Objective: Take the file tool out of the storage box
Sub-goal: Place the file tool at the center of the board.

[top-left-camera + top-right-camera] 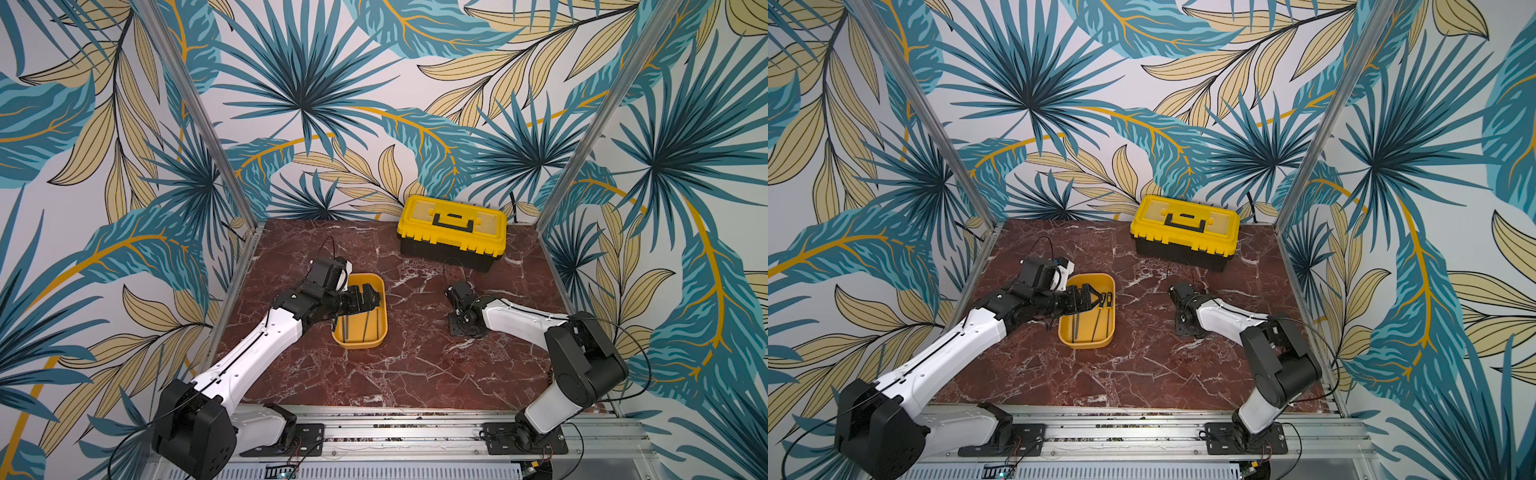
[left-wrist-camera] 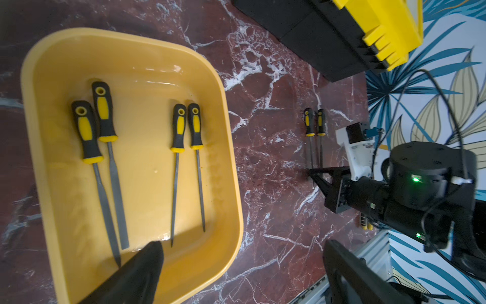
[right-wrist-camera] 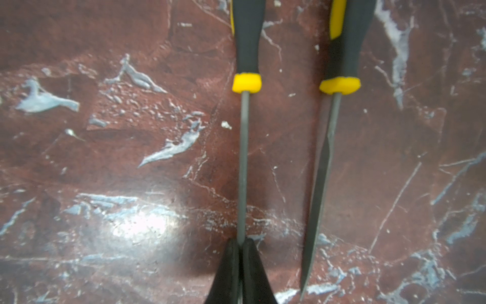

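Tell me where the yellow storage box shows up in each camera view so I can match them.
Top view: storage box left of centre.
Top view: same spot.
Left wrist: fills much of the picture.
Right wrist: not in it.
Shared landmark: yellow-lidded toolbox, absent from right wrist.

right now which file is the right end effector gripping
The thin round file on the table, pinched at its tip; the broader tapered file beside it lies free.

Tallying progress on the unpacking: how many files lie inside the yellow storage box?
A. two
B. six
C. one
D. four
D: the left wrist view shows four files lying in the storage box, with two other files out on the table.
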